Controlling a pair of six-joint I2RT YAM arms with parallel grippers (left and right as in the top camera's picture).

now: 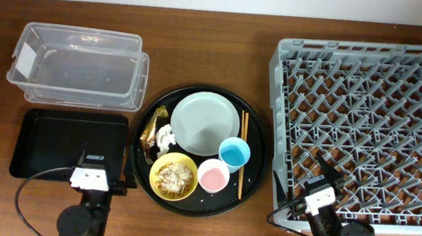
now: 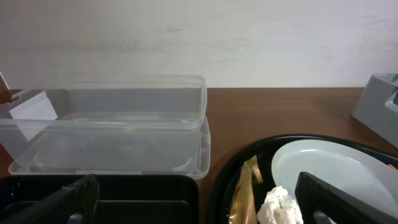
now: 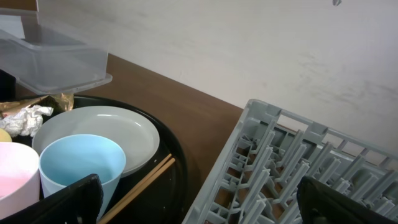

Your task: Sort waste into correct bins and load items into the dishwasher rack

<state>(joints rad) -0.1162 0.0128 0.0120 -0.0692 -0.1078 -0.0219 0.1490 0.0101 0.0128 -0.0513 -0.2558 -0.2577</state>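
On the round black tray [image 1: 244, 192] lie the grey-green plate [image 1: 205, 123], blue cup [image 1: 234, 153], pink cup [image 1: 213, 175], yellow bowl [image 1: 172, 177] holding beige scraps, white tissue [image 1: 165, 137], gold wrapper [image 1: 152, 126] and chopsticks [image 1: 242, 153]. The clear tub [image 1: 75, 68] and shallow black tray [image 1: 59, 145] are at the left, the grey rack [image 1: 367, 126] at the right. My left gripper [image 1: 95, 170] is open and empty over the black tray's near right corner. My right gripper [image 1: 317, 188] is open and empty over the rack's near left corner.
The left wrist view shows the tub [image 2: 112, 124], wrapper [image 2: 245, 190], tissue [image 2: 277, 205] and plate [image 2: 329, 165]. The right wrist view shows the blue cup [image 3: 81, 165], chopsticks [image 3: 140, 183] and rack [image 3: 292, 168]. A pale wall stands behind the table.
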